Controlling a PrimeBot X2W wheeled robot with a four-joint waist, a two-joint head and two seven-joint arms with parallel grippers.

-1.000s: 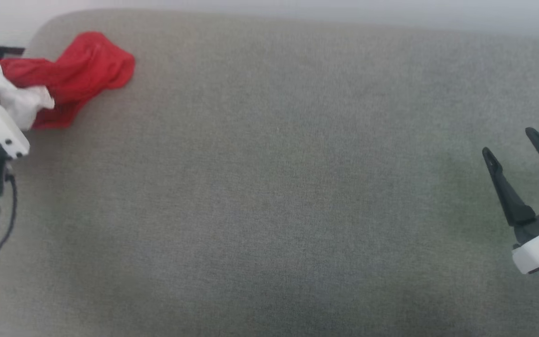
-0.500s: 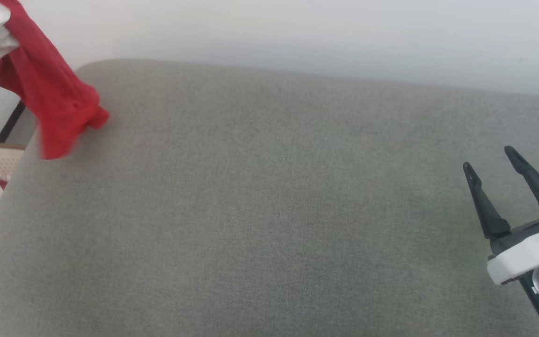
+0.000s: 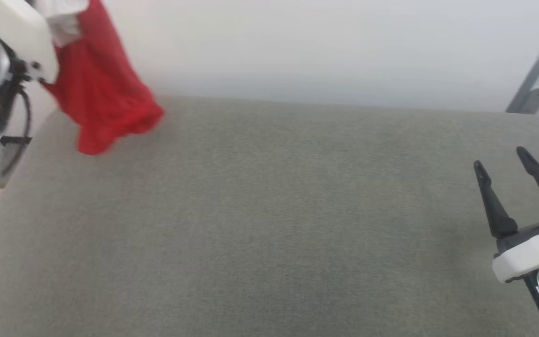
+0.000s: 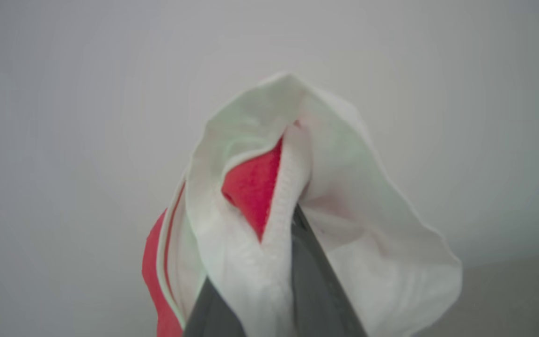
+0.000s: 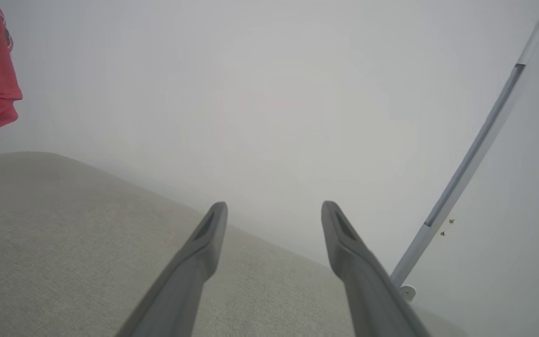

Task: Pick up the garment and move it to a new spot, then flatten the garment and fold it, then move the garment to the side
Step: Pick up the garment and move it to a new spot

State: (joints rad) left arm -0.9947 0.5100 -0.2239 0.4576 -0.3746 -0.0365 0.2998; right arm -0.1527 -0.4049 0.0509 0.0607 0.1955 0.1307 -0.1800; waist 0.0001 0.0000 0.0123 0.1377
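We are now dangling the thin red-and-white sports jersey (image 3: 103, 107) from our clenched left claw (image 4: 269, 262), lifted off the far-left corner of the grey fabric table (image 3: 269, 210) and ready for moving, while our right claw (image 3: 499, 157) is idling released.

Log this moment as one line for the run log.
phase: pick up | left gripper: shut on garment | garment: hanging above grey surface, left end | right gripper: open, empty

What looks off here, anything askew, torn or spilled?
Nothing damaged. The garment hangs crumpled from the left gripper, pinched at a white panel, near the grey cushion's far left corner, which fits a carry. The right gripper is open and empty.
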